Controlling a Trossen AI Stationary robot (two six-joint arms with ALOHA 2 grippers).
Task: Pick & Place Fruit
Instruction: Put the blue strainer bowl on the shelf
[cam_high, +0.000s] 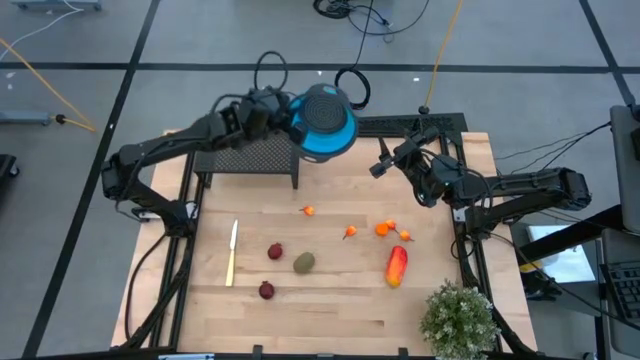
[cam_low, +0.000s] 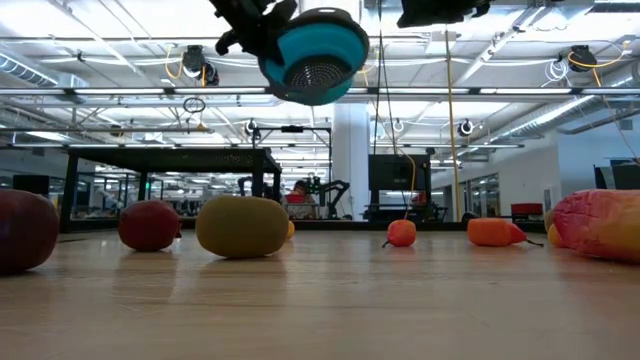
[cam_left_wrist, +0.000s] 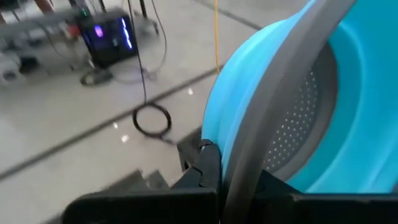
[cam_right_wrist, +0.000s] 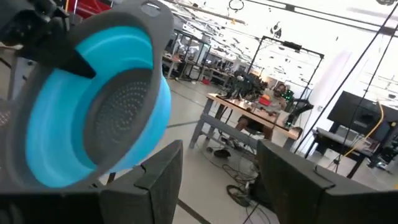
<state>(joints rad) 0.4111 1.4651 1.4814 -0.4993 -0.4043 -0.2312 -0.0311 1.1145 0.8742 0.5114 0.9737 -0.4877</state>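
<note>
Left claw (cam_high: 285, 112) clamped on the grey rim of a blue strainer bowl (cam_high: 326, 122), holding it tilted in the air above the far edge of the wooden surface (cam_high: 330, 300); its perforated grey base shows in the low view (cam_low: 314, 72). Right claw (cam_high: 383, 160) raised just beside the bowl, fingers (cam_right_wrist: 163, 168) spread apart and gripping nothing.

Fruit lies on the surface, well apart from the bowl and nearer the front edge: a long red-orange piece (cam_high: 397, 265), an olive-green oval (cam_high: 304, 262), two dark red round pieces (cam_high: 275, 251) (cam_high: 266, 290), and small orange pieces (cam_high: 383, 229) (cam_high: 308, 210).

A pale knife (cam_high: 232, 252) lies beyond the dark red pieces from the bowl; a black mesh rack (cam_high: 250, 158) stands below the bowl; a green plant (cam_high: 458, 318) sits at the front corner. Behind: grey floor with cables, desks and ceiling lights.
</note>
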